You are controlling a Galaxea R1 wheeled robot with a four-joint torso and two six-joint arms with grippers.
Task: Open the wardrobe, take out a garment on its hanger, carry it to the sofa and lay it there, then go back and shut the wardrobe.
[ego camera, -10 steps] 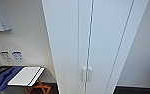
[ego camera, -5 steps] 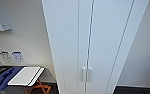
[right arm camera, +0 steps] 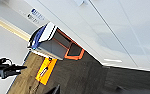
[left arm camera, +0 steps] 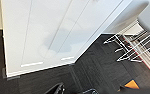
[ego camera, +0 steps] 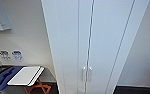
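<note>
Wardrobe (ego camera: 96, 37) shut at my 12 o'clock, handles (ego camera: 86, 74) close-set; both claws are open.

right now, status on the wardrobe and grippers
Wardrobe straight ahead, both doors shut, handles untouched. Both grippers are open. White-topped table off to the left, not blocking the doors.

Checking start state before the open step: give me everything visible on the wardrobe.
The wardrobe is a tall, narrow white cabinet with smooth, matte-looking panels. Its two doors are shut, meeting at a thin vertical seam. A pair of small white vertical handles sits either side of that seam, low in the head view. It stands upright on dark floor against a pale wall. Nothing touches the doors.
</note>
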